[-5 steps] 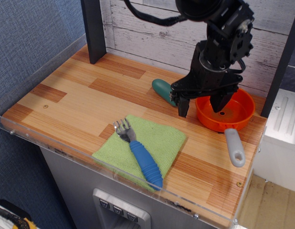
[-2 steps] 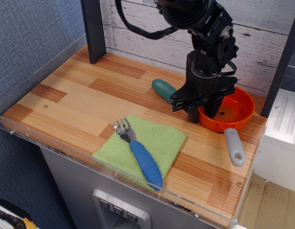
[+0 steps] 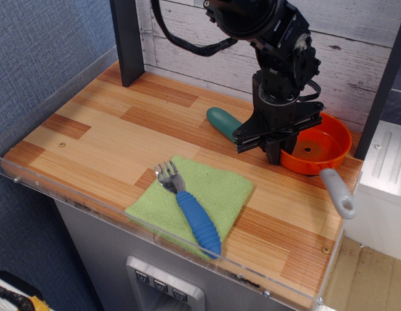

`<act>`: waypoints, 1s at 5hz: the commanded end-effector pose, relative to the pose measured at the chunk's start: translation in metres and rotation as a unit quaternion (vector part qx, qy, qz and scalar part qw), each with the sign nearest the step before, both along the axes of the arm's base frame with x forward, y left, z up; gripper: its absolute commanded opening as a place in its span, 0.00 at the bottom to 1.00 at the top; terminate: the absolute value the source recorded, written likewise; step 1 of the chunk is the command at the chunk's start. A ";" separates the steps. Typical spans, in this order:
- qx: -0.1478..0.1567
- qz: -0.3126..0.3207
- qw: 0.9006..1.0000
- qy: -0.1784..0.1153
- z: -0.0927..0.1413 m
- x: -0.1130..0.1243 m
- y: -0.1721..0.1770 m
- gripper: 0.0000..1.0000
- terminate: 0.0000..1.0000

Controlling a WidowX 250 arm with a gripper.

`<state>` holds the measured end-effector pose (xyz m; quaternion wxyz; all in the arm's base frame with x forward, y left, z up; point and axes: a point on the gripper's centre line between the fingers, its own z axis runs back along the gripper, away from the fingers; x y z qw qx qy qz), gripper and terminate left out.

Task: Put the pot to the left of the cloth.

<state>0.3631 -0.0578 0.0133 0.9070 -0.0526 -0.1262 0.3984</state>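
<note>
The bench (image 3: 109, 139) is a board with a wood-grain pattern in light and brown strips, smooth and a little shiny, with a clear plastic rim along its near and left edges. On its near middle part lies the cloth (image 3: 216, 194), a square light-green towel with a fine rough weave, folded flat. A fork (image 3: 187, 207) with a thick blue handle and grey metal-looking prongs rests across it. Farther back, just left of the arm, a teal oblong object (image 3: 223, 122) with rounded ends lies on the wood. The black tool (image 3: 278, 150) points down at the left rim of the pot (image 3: 317, 150). Its fingers seem drawn together on that rim, so I judge it is clamped on the pot, though the contact itself is partly hidden. The pot is at the far right of the bench, well to the right of the cloth, a shallow round bright-orange pan with a rivet in the centre. Its straight grey handle (image 3: 337, 192) reaches toward the near right edge. It looks like hard plastic, so it is probably light, stiff and somewhat slippery. The thin rim is a good place to pinch, but the long handle may make the pot turn in the grip.
</note>
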 end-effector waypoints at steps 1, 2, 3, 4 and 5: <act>-0.033 0.012 0.998 -0.043 0.043 0.012 -0.003 0.00 0.00; -0.025 -0.014 0.998 -0.060 0.066 0.015 0.002 0.00 0.00; -0.013 -0.076 0.995 -0.061 0.089 0.007 0.019 0.00 0.00; 0.010 -0.169 0.985 -0.029 0.104 0.000 0.039 0.00 0.00; 0.042 -0.267 0.963 0.014 0.106 -0.007 0.064 0.00 0.00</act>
